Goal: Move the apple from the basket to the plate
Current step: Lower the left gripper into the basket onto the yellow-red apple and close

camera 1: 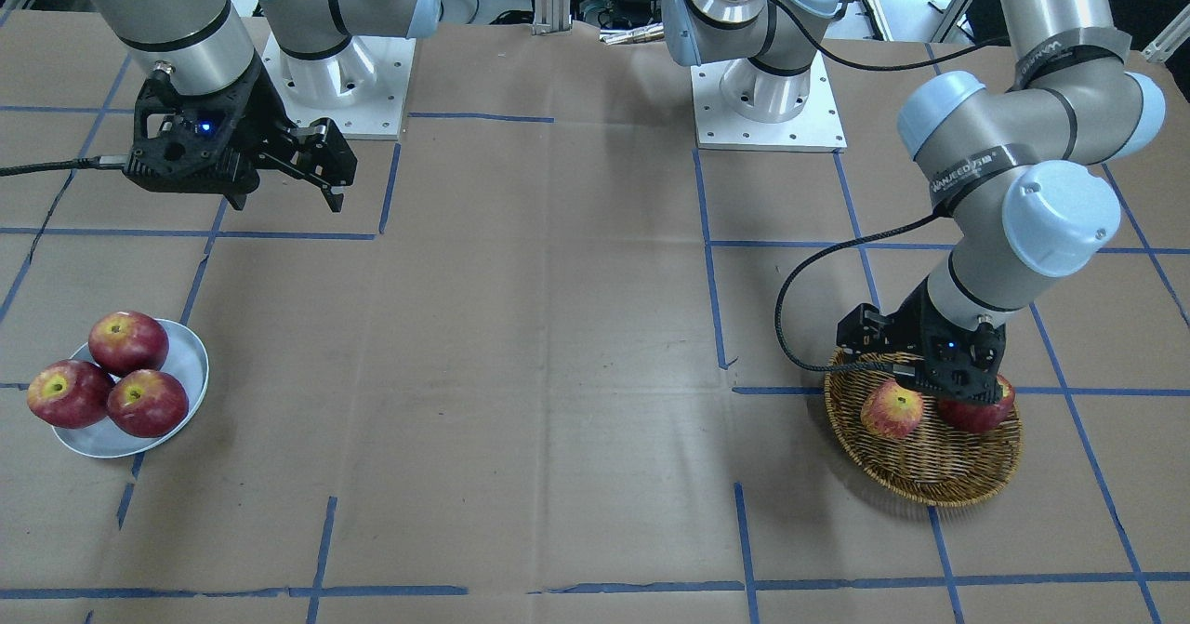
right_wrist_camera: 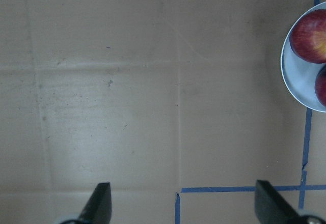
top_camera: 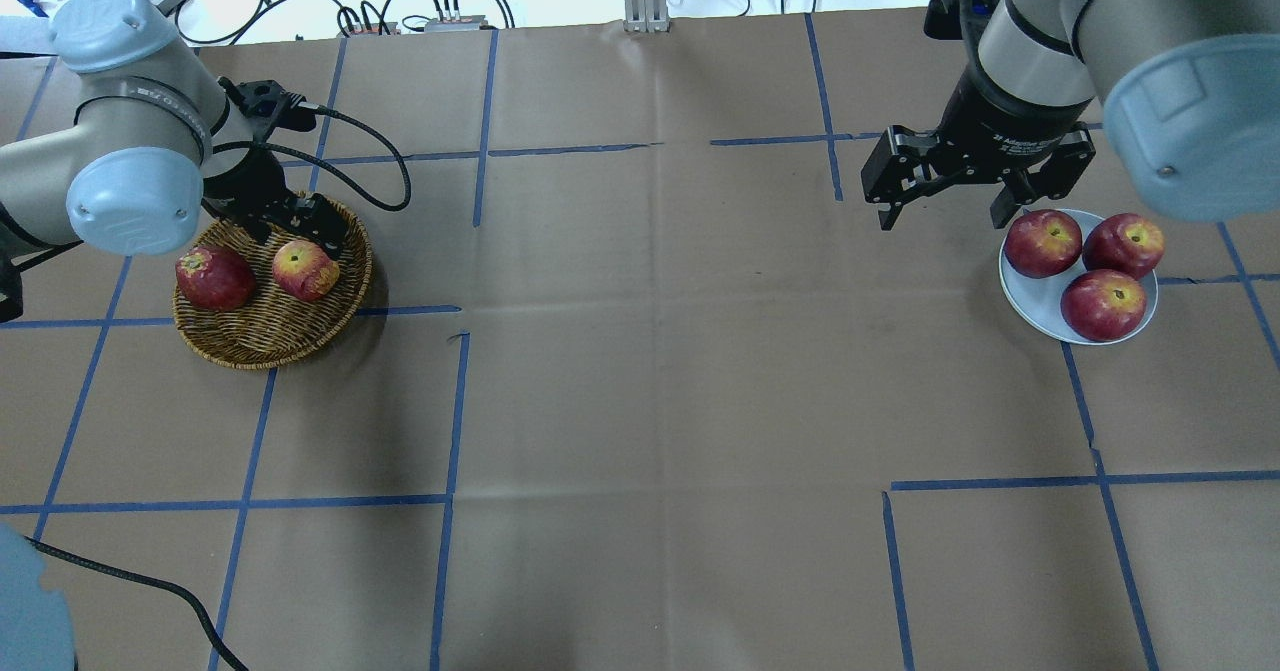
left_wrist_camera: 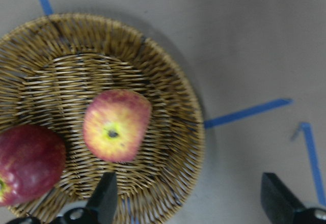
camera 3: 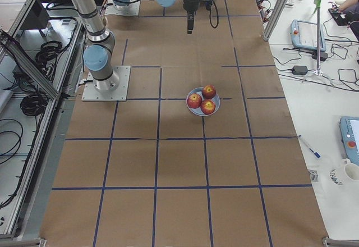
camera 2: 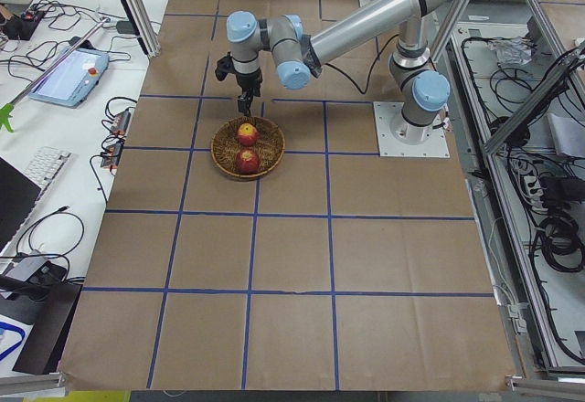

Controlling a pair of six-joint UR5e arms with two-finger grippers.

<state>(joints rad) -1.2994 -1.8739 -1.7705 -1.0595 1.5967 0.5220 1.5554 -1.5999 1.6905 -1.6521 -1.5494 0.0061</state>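
Left wrist view: the left fingers (left_wrist_camera: 106, 198) are spread wide and hold nothing. The apple (left_wrist_camera: 116, 126) lies stem-up in the wicker basket (left_wrist_camera: 189, 147), not centred between them. It sits just beyond the finger on the view's left, while the other finger hangs out past the rim over the paper-covered surface (left_wrist_camera: 244, 40). A dark red apple (left_wrist_camera: 28, 163) sits close on the apple's left. I judge that a straight descent could put one finger on the apple's crown or on the basket rim, rolling the fruit into its neighbour or tipping the basket.

Right wrist view: the right fingers (right_wrist_camera: 102, 203) are also released and empty, over bare paper. The plate (right_wrist_camera: 298, 81) shows at the view's right edge.

Overhead view: basket and plate lie well apart, at opposite ends of the surface. Three red apples (top_camera: 1042, 243) crowd the plate, leaving only a narrow bare strip. A fourth may find no stable seat and could roll off or knock one out. The right fingers hover just beside the plate and could block the way in. The left arm's black cable (top_camera: 380, 166) loops beside the basket's far side.

Front-facing view: the left wrist hangs low over the basket and partly hides the dark red apple. The paler apple is in plain sight beside it.
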